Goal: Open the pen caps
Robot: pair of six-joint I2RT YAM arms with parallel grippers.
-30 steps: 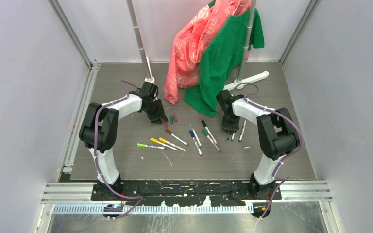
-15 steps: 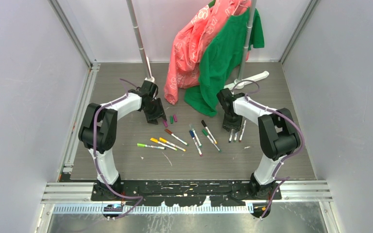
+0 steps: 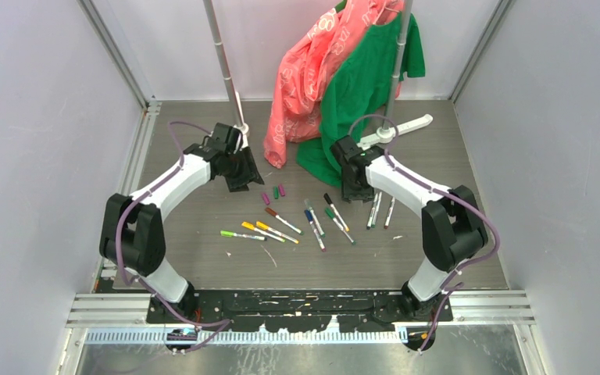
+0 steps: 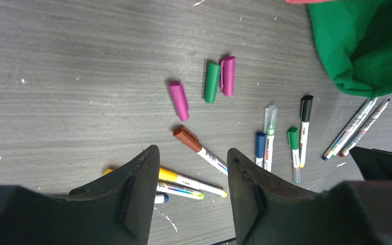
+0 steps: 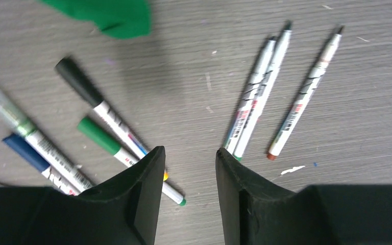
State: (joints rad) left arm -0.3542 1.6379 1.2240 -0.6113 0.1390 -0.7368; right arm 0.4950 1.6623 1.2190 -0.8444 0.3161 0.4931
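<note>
Hovering between pens, with left gripper [image 4: 191, 153] and right gripper [image 5: 189, 153] half-open, holding nothing. Lying loose under the left: three caps [image 4: 178, 100]; under the right, three bared pens [image 5: 258, 92]. Next, likely: picking a capped pen [image 4: 196, 147], gripping barrel and cap, pulling apart.

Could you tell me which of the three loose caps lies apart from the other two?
The magenta cap nearest the brown-capped pen: it lies alone and tilted, while the green cap and the second magenta cap lie side by side.
</note>
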